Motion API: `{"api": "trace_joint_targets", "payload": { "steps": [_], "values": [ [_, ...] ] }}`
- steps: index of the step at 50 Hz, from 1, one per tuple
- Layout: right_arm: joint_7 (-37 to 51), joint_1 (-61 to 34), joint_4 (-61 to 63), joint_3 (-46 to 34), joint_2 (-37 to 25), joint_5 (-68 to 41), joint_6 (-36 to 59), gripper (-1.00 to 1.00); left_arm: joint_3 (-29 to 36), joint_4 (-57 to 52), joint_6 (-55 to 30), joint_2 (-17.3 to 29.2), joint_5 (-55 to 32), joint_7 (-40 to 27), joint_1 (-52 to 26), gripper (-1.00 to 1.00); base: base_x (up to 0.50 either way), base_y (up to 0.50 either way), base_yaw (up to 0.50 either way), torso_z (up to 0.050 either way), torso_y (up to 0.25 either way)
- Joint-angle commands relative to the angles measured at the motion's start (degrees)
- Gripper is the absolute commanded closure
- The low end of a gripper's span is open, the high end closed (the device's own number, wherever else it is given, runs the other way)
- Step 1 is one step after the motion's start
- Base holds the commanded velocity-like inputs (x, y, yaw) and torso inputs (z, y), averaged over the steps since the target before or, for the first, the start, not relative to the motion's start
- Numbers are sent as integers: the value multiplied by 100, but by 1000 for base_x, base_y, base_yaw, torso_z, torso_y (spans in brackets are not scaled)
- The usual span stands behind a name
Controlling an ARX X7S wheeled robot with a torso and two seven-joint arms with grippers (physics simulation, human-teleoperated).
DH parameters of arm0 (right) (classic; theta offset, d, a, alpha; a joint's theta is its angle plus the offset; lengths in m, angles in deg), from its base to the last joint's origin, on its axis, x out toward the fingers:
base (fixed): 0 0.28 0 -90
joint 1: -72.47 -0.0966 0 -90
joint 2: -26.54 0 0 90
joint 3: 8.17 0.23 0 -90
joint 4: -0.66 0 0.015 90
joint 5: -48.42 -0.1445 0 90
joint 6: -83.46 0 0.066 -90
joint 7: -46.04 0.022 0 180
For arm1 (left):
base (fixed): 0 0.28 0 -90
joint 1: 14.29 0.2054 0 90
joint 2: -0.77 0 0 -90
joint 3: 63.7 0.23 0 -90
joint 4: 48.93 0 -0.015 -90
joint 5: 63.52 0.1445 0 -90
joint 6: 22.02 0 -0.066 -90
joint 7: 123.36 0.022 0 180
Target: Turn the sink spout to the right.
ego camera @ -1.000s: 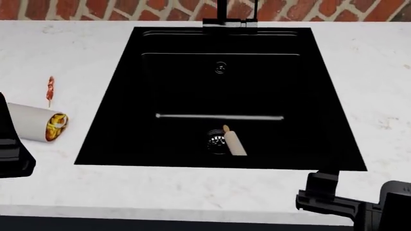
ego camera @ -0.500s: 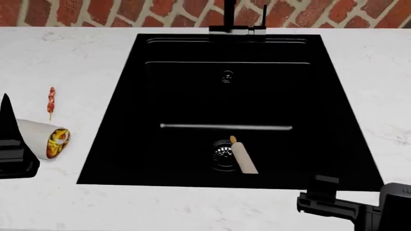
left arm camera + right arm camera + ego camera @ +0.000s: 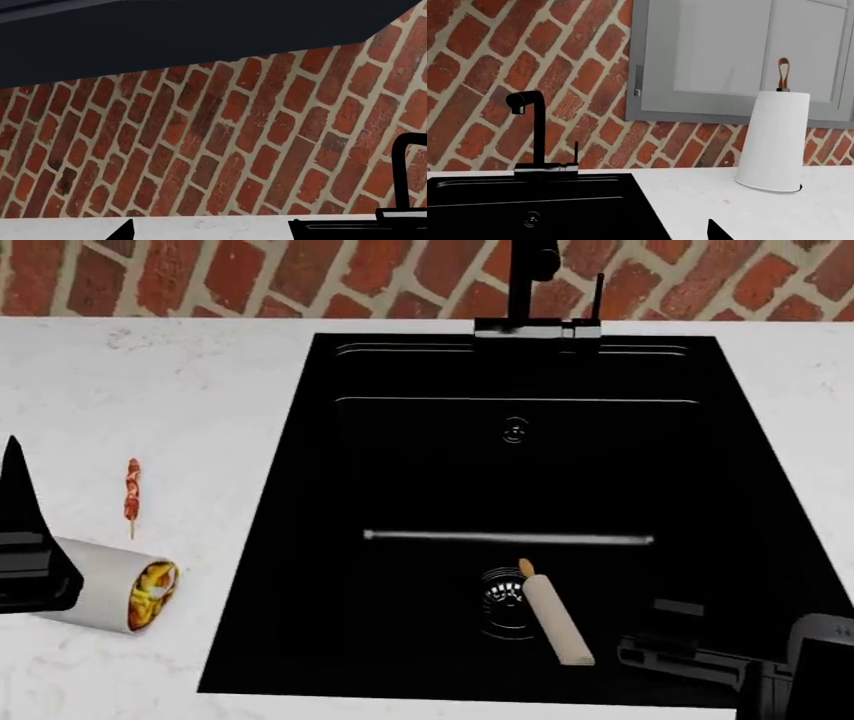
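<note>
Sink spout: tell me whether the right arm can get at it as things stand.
Probably yes. The right pincer sits at the sink's near edge, and the sink spout stands unobstructed at the far rim. Only the open basin lies between, with a rolling pin low by the drain.

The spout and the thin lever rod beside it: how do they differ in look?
The spout is a tall, thick tube with an angled arm at its top; the lever rod is short, much thinner and straight. The spout stands toward one end of the base plate, the lever rod toward the other. Both are black and upright.
</note>
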Motion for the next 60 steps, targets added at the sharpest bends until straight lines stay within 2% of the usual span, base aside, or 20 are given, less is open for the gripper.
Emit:
{"api": "trace_joint_targets", "payload": {
  "steps": [1,40,60],
  "values": [
    [21,28,-33,7,-8,-8,-17,-100,34,22,13,14,-12,-14,-2,-100,184,0,0,0,0],
    [34,71,-73,-48,-23,-78,-98,-100,128,79,115,43,-75,-42,42,-100,93,-49,0,0,0],
    [92,130,-28,-45,-34,-112,-75,-100,95,67,158,99,-105,-75,121,-100,190,0,0,0,1]
  ]
}}
